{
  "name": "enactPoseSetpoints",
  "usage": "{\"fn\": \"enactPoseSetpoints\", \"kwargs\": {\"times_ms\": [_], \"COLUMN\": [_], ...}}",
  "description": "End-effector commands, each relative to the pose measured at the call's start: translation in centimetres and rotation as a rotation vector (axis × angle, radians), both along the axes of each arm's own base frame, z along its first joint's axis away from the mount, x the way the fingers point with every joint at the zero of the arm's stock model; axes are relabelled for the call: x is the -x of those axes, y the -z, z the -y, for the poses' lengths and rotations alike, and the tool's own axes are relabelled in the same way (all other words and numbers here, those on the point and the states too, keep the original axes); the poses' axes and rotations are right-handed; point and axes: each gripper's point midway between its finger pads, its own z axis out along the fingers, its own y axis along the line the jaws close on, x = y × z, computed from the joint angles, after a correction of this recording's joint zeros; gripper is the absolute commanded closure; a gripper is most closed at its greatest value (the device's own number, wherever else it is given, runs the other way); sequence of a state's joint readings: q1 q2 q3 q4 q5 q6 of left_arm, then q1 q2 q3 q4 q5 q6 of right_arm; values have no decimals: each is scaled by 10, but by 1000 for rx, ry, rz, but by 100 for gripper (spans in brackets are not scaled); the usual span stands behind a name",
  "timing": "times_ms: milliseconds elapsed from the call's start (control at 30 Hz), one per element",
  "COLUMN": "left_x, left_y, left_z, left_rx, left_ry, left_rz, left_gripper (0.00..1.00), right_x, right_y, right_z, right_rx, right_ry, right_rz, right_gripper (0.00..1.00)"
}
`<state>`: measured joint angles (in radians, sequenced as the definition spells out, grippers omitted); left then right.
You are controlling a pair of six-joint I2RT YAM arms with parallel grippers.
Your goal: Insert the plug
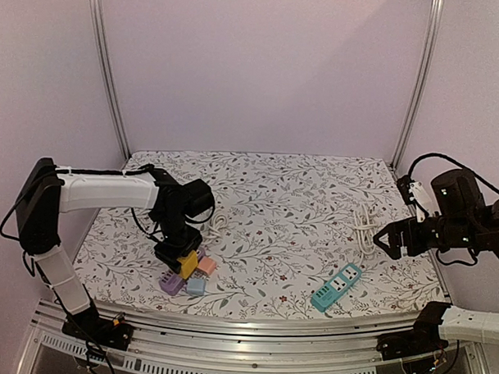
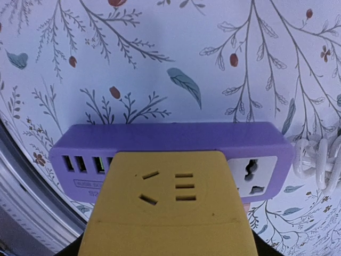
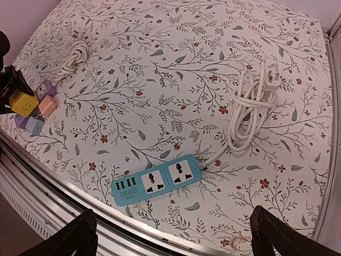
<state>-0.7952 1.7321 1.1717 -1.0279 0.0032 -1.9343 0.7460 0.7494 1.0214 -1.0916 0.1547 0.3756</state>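
My left gripper (image 1: pixel 177 254) is shut on a yellow plug adapter cube (image 1: pixel 188 264) at the table's front left. In the left wrist view the yellow cube (image 2: pixel 170 202) fills the bottom and hides my fingers; its socket face shows. It sits just over the middle of a purple power strip (image 2: pixel 176 140) with USB ports on the left and a white socket on the right; I cannot tell whether they touch. My right gripper (image 1: pixel 393 240) is open and empty, raised at the right, to the right of a teal power strip (image 3: pixel 157 180).
A pink cube (image 1: pixel 206 266) and a light blue cube (image 1: pixel 196 286) lie beside the purple strip (image 1: pixel 172 284). The teal strip (image 1: pixel 337 287) has a coiled white cord with plug (image 3: pixel 250 106). Another white cord (image 3: pixel 74 56) lies behind the cubes. The metal front edge (image 1: pixel 253 322) is close.
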Motion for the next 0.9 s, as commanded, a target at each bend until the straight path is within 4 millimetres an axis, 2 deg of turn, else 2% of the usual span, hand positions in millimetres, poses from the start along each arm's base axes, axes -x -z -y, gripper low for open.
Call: {"fn": "enactPoseSetpoints", "kwargs": {"times_ms": [0,167,300,433,633,867], "left_x": [34,30,19,-8,-43,-89], "left_y": [45,44,46,40,31,38], "left_z": [-9,-14,-20,-33,-66,-74], "left_rx": [-71,-78,-65,-98,-143,-70], "left_ry": [-1,25,78,196,319,508], "left_rz": [-157,-142,-95,-29,-25,9], "left_gripper": [100,100,100,100,100,100], "right_x": [-1,-1,-2,-3,-4,-7], "right_y": [-1,0,1,2,1,1], "right_z": [0,1,0,2,6,8], "right_rx": [4,7,7,8,12,-2], "right_ry": [-4,1,7,20,52,101], "right_rz": [13,8,8,5,3,-7], "right_gripper": [1,1,1,1,1,1]}}
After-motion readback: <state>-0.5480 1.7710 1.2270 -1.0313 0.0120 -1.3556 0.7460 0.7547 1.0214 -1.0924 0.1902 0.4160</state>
